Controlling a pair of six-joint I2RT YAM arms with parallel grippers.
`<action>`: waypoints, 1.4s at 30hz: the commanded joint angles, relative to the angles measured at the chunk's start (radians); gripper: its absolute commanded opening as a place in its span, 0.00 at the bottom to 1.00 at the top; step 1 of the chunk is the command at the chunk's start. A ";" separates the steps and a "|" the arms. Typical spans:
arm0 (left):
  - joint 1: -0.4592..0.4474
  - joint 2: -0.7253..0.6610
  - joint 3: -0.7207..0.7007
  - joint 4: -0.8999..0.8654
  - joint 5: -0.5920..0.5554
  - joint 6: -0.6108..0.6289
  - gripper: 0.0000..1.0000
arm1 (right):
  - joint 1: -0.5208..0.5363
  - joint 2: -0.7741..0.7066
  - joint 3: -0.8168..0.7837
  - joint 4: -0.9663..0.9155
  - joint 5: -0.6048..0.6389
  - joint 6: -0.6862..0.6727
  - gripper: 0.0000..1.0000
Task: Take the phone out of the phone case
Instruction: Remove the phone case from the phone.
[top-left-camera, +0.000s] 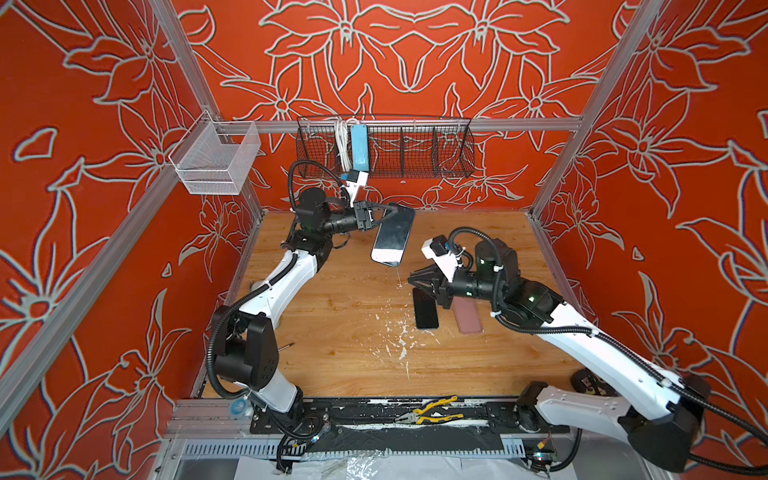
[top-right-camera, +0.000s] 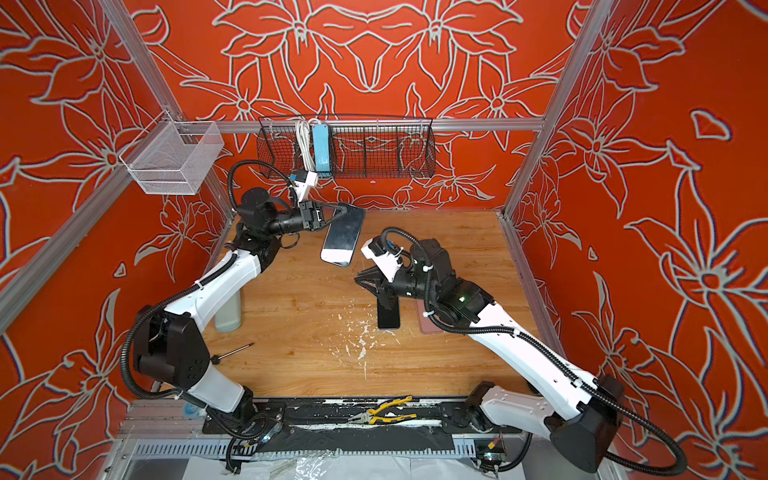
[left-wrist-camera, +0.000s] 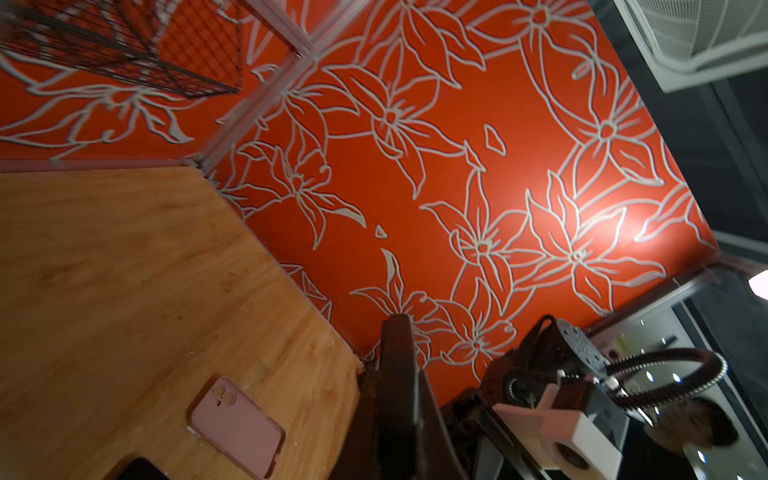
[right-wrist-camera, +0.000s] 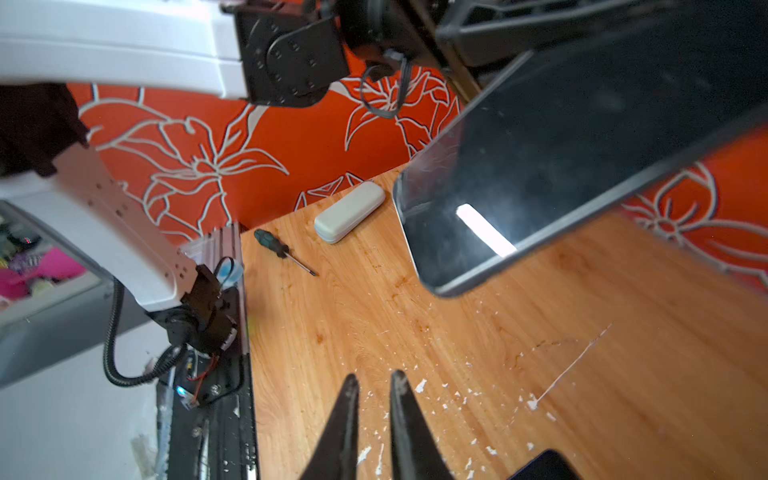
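Observation:
My left gripper is shut on the top corner of a silver-edged phone with a dark glossy screen, which hangs tilted above the back of the wooden table. The right wrist view shows this phone in the air. The dusty-pink phone case lies flat on the table at the right, partly under my right arm. In the left wrist view the case lies back up with its camera cutout showing. My right gripper hovers beside the case, slightly open and empty.
A black phone lies left of the pink case. A pale grey rounded slab and a screwdriver lie near the left arm. Yellow pliers rest on the front rail. A black wire basket and a white mesh basket hang on the walls.

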 joint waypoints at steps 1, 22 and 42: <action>0.030 -0.069 -0.048 -0.007 -0.197 -0.069 0.00 | -0.028 -0.009 -0.050 0.101 -0.091 0.152 0.29; 0.034 -0.336 -0.398 -0.130 -0.702 -0.233 0.00 | -0.125 0.178 -0.120 0.460 -0.207 0.615 0.81; 0.011 -0.350 -0.615 0.329 -0.750 -0.491 0.00 | -0.069 0.268 -0.208 0.659 -0.120 0.766 0.93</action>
